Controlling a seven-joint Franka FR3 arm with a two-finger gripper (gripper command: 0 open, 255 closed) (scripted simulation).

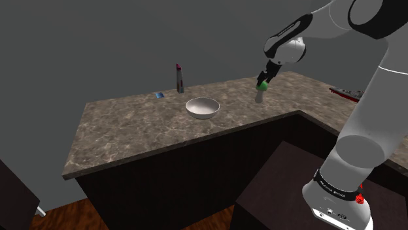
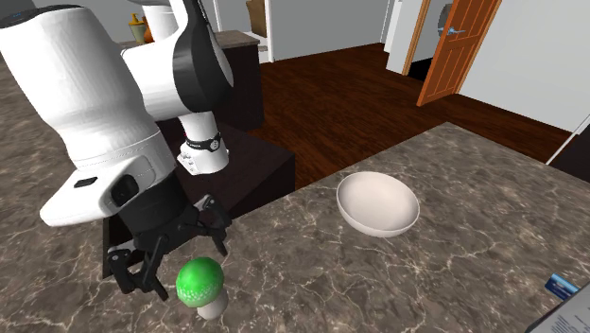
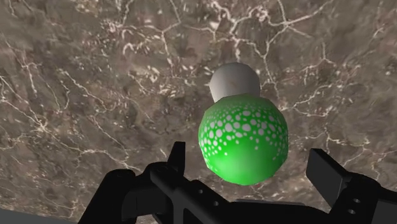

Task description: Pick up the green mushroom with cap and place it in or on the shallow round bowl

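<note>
The mushroom (image 1: 261, 87) stands on the marbled counter (image 1: 131, 134) with its white stem down and its white-speckled green cap (image 3: 242, 140) up. My black gripper (image 1: 267, 74) hangs right over it, open. In the wrist view the gripper (image 3: 250, 163) has its fingers well apart on either side of the cap, and neither touches it. The second exterior view has the gripper (image 2: 173, 252) just above and beside the mushroom (image 2: 201, 284). The shallow white bowl (image 1: 202, 108) sits empty on the counter toward the shoulder view's left, about a hand's span from the mushroom; the second exterior view has the bowl (image 2: 378, 203) to its right.
A slim grey and red bottle (image 1: 179, 78) and a small blue object (image 1: 159, 95) stand near the counter's far edge behind the bowl. A red and dark object (image 1: 346, 93) lies at the shoulder view's right. The counter (image 2: 454, 274) drops off to wooden floor (image 2: 331, 95).
</note>
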